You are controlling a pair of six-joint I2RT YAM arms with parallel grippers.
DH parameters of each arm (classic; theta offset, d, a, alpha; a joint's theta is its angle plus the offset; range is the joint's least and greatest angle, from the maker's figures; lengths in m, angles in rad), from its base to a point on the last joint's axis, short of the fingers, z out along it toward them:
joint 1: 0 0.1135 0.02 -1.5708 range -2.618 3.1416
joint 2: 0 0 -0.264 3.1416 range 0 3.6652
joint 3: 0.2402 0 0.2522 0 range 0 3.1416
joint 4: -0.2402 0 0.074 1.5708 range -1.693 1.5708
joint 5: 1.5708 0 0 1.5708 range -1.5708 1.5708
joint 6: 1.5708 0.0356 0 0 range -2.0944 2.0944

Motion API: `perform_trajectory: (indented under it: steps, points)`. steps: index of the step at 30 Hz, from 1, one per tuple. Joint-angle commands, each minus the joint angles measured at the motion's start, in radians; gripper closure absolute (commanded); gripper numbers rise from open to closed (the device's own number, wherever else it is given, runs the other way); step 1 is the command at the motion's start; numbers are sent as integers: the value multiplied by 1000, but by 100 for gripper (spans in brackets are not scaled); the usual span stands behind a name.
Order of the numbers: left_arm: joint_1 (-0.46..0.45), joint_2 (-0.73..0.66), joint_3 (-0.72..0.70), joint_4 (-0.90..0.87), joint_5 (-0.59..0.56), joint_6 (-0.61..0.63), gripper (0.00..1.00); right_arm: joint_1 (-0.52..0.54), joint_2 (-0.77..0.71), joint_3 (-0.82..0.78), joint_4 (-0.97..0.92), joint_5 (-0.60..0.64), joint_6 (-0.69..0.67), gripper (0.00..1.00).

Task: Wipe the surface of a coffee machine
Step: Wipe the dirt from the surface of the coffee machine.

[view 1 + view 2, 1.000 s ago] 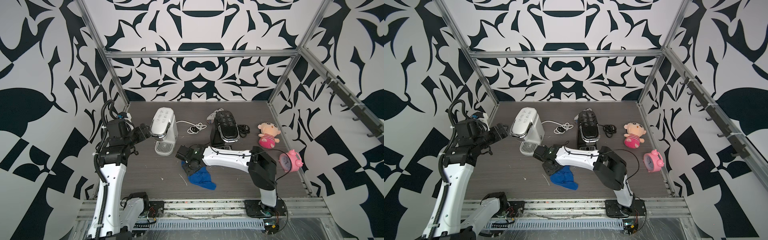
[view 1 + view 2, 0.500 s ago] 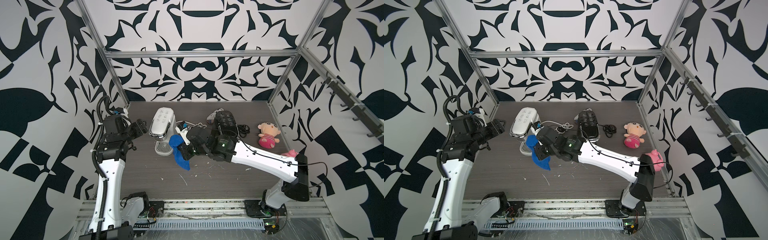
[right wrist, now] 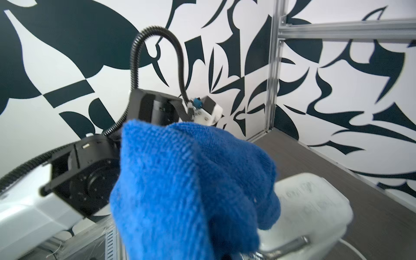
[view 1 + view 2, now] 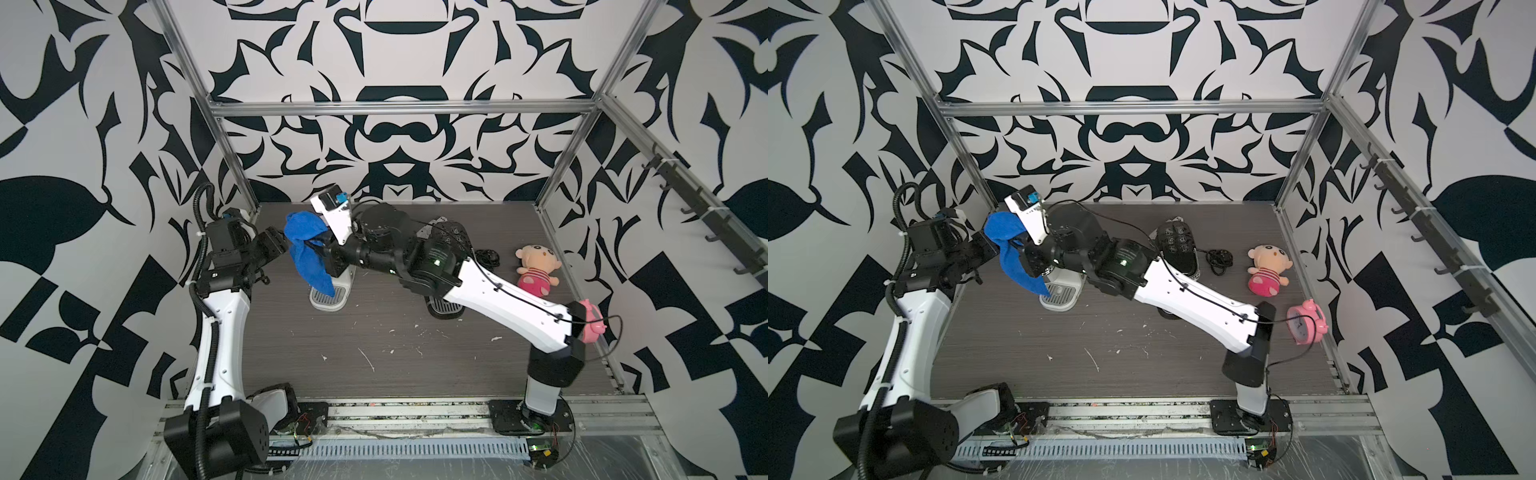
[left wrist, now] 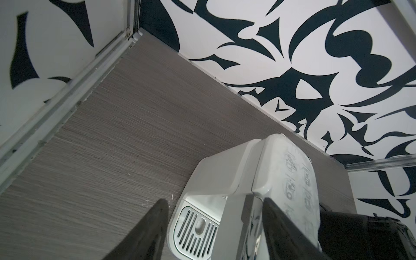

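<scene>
The wiping itself looked barely begun. The blue cloth (image 4: pixel 307 249) was off the bench (image 4: pixel 374 374) and in the air, pinched in the right gripper (image 4: pixel 320 243), whose jaws were pressed together on a bunched fold. The rest of the cloth hung down in front of the white coffee machine (image 4: pixel 328 297). In the right wrist view the cloth (image 3: pixel 191 191) filled the foreground, with the machine's pale top (image 3: pixel 310 202) just behind it. Whether the fabric touched that top could not be told. No surface could be judged clean, so all the strokes over top, sides and front were probably still to do.

The machine stood at the back left of the bench, its drip tray facing the near edge. Only the tray showed clearly in both top views.

The right arm reached from its near-right base diagonally across the bench. Its forearm passed over the black coffee machine (image 4: pixel 1177 245) and its wrist bent down over the white one. The left arm rose from the near-left corner with its wrist turned in toward the machine. In its wrist view the left gripper (image 5: pixel 216 229) had its fingers (image 5: pixel 153 225) spread on either side of the machine's front. They were probably placed to steady it, though contact was not clear.
</scene>
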Motion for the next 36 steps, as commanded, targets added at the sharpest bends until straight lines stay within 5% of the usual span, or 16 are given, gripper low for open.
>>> perform_trajectory:
  steps: [1, 10, 14, 29, 36]
  points:
    - [6, -5, -45, 87, 43, -44, 31, -20, 132, 116, 34, -25, -57, 100]
    - [14, 2, -100, 118, 95, -66, 39, -87, 364, 335, -66, 158, -132, 100]
    - [14, 10, -103, 104, 71, -34, 38, -90, 380, 385, -83, 278, -194, 100]
    - [16, 15, -120, 111, 54, -11, 37, -170, 465, 489, -167, 428, -226, 100]
    - [27, 34, -114, 129, 77, -19, 38, -174, 464, 515, -221, 484, -364, 100]
